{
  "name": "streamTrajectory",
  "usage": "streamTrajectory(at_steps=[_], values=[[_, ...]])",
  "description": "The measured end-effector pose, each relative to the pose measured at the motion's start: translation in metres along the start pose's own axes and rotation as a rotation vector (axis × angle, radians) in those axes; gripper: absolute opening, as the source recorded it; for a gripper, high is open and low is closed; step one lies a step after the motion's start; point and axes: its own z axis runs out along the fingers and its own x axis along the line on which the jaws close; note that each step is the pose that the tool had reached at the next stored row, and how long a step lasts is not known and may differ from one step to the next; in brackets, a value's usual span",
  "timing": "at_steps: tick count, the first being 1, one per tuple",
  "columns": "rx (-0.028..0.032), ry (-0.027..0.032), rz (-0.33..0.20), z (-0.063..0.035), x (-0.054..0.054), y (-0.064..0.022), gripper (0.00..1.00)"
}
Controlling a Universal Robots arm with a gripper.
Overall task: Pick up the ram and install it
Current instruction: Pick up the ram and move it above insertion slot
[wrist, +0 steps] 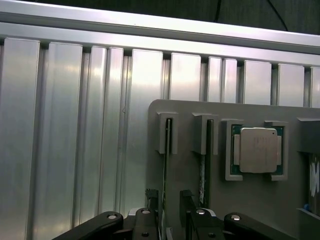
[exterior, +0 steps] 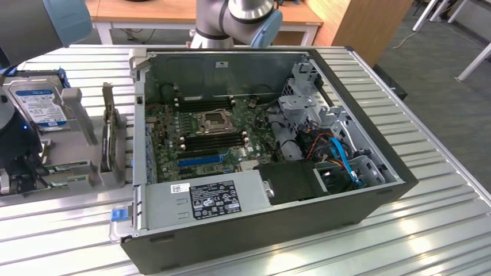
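The ribbed aluminium table point(wrist: 60, 125) is carrying a grey plastic holder point(wrist: 250, 200). The black two-finger gripper point(wrist: 169, 202) is hovering there, jaws spread, over the thin green ram stick point(wrist: 165, 160), which is standing edge-up in its slot, likely for easy pinching.

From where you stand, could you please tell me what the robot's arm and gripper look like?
The arm is a silver-grey tube with light blue joint caps. The gripper has black fingers and linkages with shiny silver bolt heads.
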Motion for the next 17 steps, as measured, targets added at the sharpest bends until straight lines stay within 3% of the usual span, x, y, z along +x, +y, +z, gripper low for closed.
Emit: streamTrajectory(at_steps=[8,17], values=[[0.0002,-0.0001,0.0,0.0012,0.0001,-0.0001,0.31],[-0.001,-0.0001,0.0,0.0009,0.0003,-0.0081,0.31]])
